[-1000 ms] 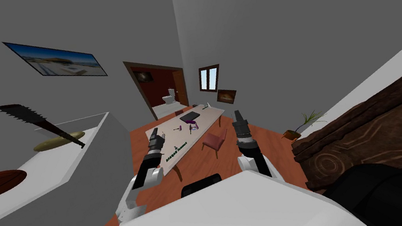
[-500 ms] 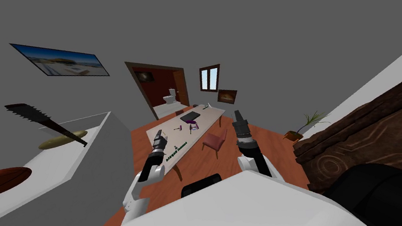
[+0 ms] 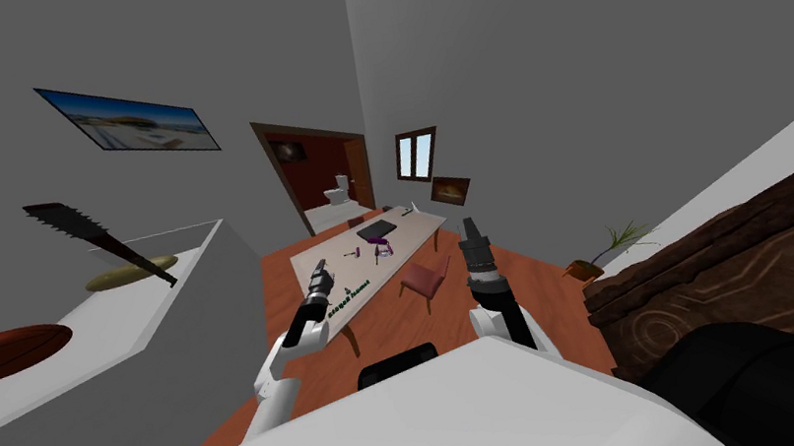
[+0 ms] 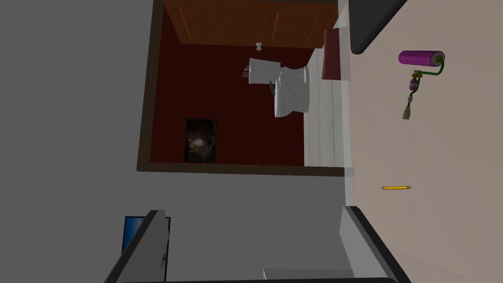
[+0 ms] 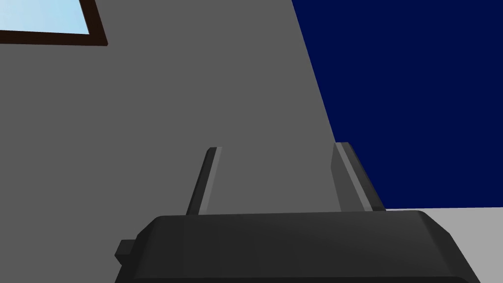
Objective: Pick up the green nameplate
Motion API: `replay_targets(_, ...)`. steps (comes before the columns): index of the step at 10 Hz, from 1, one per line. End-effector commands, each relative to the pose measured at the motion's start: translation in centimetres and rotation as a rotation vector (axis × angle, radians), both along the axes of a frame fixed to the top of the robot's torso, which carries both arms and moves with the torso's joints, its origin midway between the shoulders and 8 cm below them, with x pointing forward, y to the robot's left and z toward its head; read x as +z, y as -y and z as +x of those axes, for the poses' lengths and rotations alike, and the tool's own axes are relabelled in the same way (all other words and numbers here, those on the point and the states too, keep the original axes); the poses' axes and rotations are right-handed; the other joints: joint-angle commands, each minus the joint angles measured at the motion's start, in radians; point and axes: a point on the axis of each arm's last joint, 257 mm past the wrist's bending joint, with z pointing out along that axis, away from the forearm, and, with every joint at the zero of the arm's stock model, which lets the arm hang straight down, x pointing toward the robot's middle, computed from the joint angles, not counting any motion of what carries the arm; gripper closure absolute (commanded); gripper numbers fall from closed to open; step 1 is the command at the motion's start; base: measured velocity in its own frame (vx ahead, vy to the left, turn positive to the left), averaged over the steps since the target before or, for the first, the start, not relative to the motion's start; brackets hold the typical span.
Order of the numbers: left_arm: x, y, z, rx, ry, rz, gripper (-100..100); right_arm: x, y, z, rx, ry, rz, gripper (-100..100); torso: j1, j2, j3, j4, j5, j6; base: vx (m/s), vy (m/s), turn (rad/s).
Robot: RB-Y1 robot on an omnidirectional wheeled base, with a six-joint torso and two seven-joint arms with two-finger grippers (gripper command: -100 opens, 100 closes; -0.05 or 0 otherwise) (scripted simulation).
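Observation:
The green nameplate (image 3: pixel 349 298) is a row of green letters on the near end of the long beige table (image 3: pixel 406 229). My left gripper (image 3: pixel 321 269) hovers over that end of the table, just beyond and to the left of the nameplate. In the left wrist view the left gripper (image 4: pixel 253 218) is open with nothing between its fingers, and the table's edge (image 4: pixel 422 147) runs beside one finger. My right gripper (image 3: pixel 469 229) is raised to the right of the table. The right wrist view has the right gripper (image 5: pixel 277 152) open and empty.
A pink chair (image 3: pixel 424 278) stands at the table's right side. On the table lie a dark flat slab (image 3: pixel 376 229), a purple roller (image 4: pixel 421 57) and a yellow pencil (image 4: pixel 397 187). A white counter (image 3: pixel 102 322) is on the left, carved dark wood (image 3: pixel 748 249) and a potted plant (image 3: pixel 603 247) on the right.
My left arm has reached further forward and to the right, bringing its gripper over the table's near end, closer to the nameplate. The right arm has held still.

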Motion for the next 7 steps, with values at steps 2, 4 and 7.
replay_targets(2, -1.7, 0.1, 1.3, 0.000, -0.058, 0.005, -100, 0.0, 0.0, 0.0, 0.000, 0.000, 0.000, 0, 0.000, 0.000, 0.000, 0.000, 0.000, 0.000, 0.006, -0.009, 0.025)
replay_targets(4, -3.4, -0.1, 1.0, 0.004, -0.091, 0.005, -100, 0.0, 0.0, 0.0, 0.000, 0.000, 0.000, 0, 0.000, 0.000, 0.000, 0.000, 0.000, 0.000, 0.007, -0.009, 0.012)
replay_targets(7, -6.4, 0.1, 2.6, 0.006, -0.195, 0.015, -100, 0.0, 0.0, 0.0, 0.000, 0.000, 0.000, 0, 0.000, 0.000, 0.000, 0.000, 0.000, 0.000, 0.012, -0.016, 0.042)
